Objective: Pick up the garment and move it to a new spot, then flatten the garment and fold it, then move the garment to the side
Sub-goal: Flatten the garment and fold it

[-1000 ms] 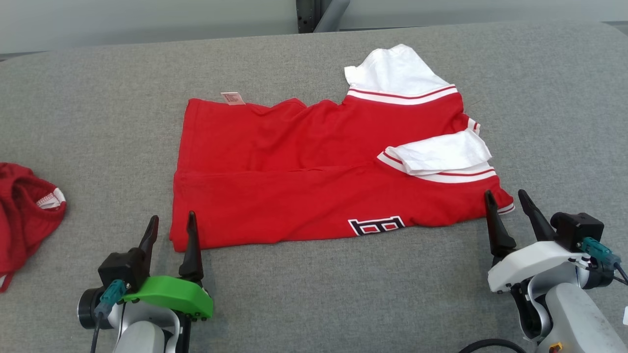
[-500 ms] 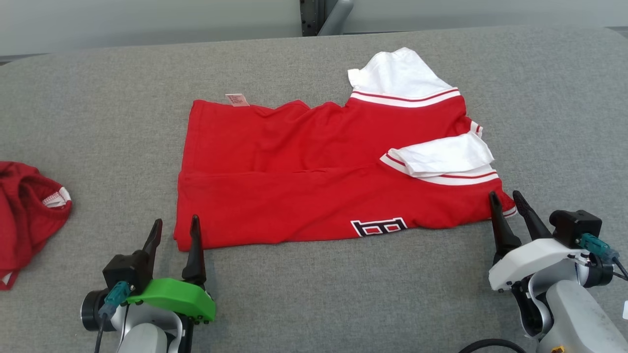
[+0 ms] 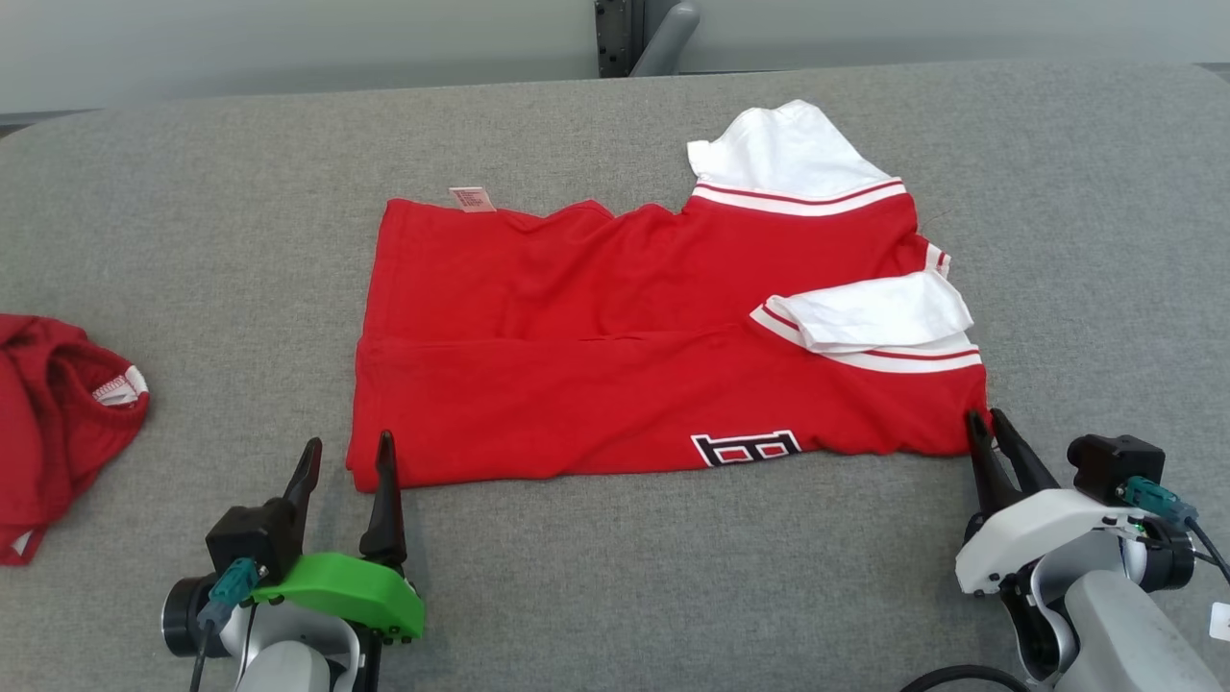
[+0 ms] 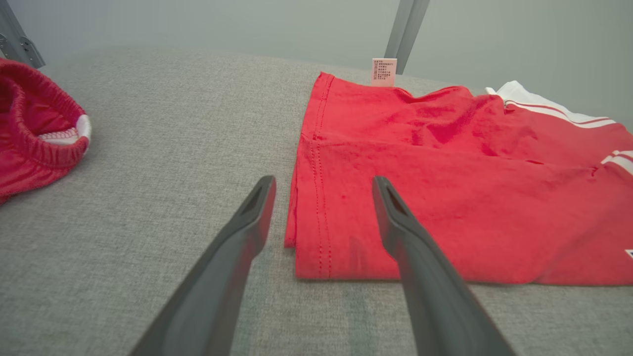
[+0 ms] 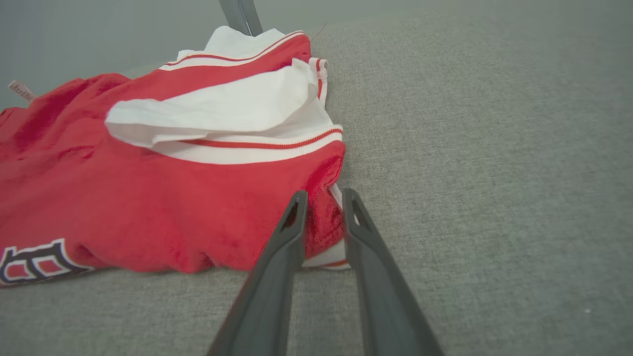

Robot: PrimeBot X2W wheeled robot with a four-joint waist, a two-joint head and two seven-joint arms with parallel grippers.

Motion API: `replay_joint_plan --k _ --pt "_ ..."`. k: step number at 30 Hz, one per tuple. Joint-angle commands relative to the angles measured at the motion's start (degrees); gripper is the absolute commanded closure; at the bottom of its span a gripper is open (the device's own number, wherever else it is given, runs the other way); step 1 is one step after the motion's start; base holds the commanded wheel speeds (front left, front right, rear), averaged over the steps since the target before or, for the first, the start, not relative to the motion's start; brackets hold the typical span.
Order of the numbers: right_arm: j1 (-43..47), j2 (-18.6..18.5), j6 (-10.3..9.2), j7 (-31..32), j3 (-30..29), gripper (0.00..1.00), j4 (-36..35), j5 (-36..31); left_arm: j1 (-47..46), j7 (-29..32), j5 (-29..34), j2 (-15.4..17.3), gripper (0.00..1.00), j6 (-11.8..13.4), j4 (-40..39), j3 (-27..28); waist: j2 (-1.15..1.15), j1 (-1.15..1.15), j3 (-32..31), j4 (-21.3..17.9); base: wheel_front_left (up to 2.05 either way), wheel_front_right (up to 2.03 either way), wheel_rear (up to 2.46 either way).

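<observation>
Right gripper (image 3: 988,418) sits at the near right corner of the garment (image 3: 596,356), its two dark fingers close together with the red cloth and white-striped hem between them in the right wrist view (image 5: 324,195). Whether they already press the cloth cannot be told. Left gripper (image 3: 350,442) is spread wide at the near left corner. In the left wrist view (image 4: 323,180) one finger is over bare surface and the other over the red cloth, with the hem edge between them.

A grey fabric surface (image 3: 673,577) covers the whole work area, with a pale wall (image 3: 288,38) and a grey post (image 3: 663,29) behind its far edge. There is wide open room near, far and right of the garment.

The garment lies roughly flat at the centre, folded into a red rectangle with its long edges running left to right. A second red garment (image 3: 58,423) is bunched at the left edge, well apart from it. One white sleeve (image 3: 788,149) sticks out past the far right edge and another (image 3: 874,312) is folded back onto the red.

Black lettering (image 3: 746,447) with a white outline shows at the near edge, but it is cut off by the fold and cannot be read. A small pink tag (image 3: 472,199) stands at the far left corner, its print too small to read.
</observation>
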Motion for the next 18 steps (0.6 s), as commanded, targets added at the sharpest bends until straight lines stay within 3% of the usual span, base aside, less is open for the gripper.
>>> replay_joint_plan --k 1,2,18 --pt "0.5 0.0 -0.08 -0.2 0.1 0.93 0.5 0.3 0.7 0.0 -0.4 0.3 0.0 0.1 0.0 0.0 0.0 0.0 0.0 -0.1 0.0 0.0 0.0" --pt "0.6 0.0 -0.08 -0.2 0.2 1.0 0.6 0.5 0.7 0.0 -0.5 0.3 0.0 0.2 0.0 0.0 0.0 0.0 0.0 -0.1 0.0 0.0 0.0" --pt "3.5 -0.8 -0.08 -0.2 -0.1 1.0 -2.2 1.1 0.8 0.0 -0.9 0.3 0.0 0.0 0.1 0.1 0.0 0.0 -0.3 -0.9 0.0 0.0 0.0"
